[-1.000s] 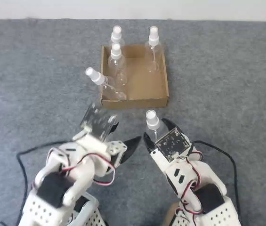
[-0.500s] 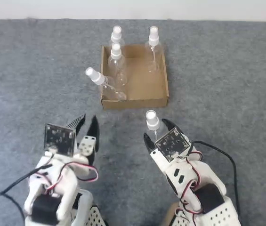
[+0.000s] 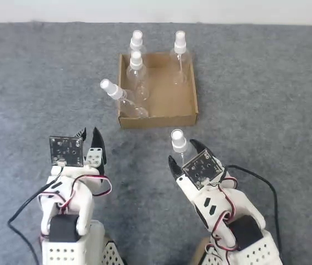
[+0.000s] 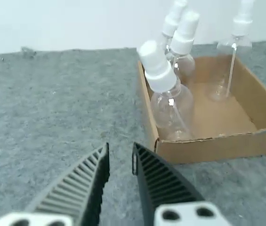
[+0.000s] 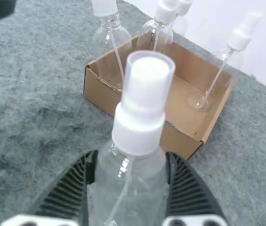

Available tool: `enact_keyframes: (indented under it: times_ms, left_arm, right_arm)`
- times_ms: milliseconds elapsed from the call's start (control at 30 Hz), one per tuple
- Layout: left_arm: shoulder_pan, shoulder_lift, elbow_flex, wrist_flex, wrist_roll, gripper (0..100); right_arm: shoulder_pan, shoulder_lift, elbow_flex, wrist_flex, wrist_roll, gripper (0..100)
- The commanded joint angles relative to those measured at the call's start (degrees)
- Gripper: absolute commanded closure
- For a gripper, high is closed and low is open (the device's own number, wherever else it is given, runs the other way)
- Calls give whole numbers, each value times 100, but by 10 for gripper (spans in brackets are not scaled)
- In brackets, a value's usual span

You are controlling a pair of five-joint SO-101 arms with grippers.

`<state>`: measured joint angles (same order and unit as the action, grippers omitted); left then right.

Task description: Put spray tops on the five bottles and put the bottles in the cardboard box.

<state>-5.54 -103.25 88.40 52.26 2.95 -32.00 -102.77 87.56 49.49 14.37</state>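
The right arm [image 3: 222,201] is gripping the last bottle [image 5: 132,165] by its clear body. The right jaws are clamping it from both sides low down, so the white spray top [image 5: 142,94] is sticking up free with nothing pressing on the nozzle. That bottle is sitting upright just in front of the box [image 3: 158,120], near its front wall. Whether it is resting on the grey worktop [image 3: 266,110] or hanging just above it is not clear. Four other bottles [image 3: 137,74], all capped, look to be inside the box already. One leaning bottle [image 3: 123,100] is tipping out over the left wall at the front corner, while the middle and front right of the floor are lying bare, which is likely the reason the held one is lining up on that side. The left arm [image 3: 67,201] is sitting back on its own side, well apart from the box, with the left jaws only narrowly parted and carrying nothing, leaving the lane open. Judging by this, only the drop-in is left.
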Motion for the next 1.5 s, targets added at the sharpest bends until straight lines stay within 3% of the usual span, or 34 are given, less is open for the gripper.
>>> enact_keyframes:
  times_ms: [0, 300, 867, 1467]
  left_arm:
    - [-44, -97, 4, -352, -26, 924]
    - [-44, -97, 57, -352, -26, 923]
    - [-44, -97, 110, -387, -35, 923]
    - [-44, -97, 189, -396, -387, 923]
  right_arm:
    - [-4, -127, -290, -57, -677, 992]
    - [4, -110, -958, 163, -870, 992]
    - [57, 4, -1002, -1798, -853, 992]
    - [523, 3626, -2462, -3978, -862, 992]
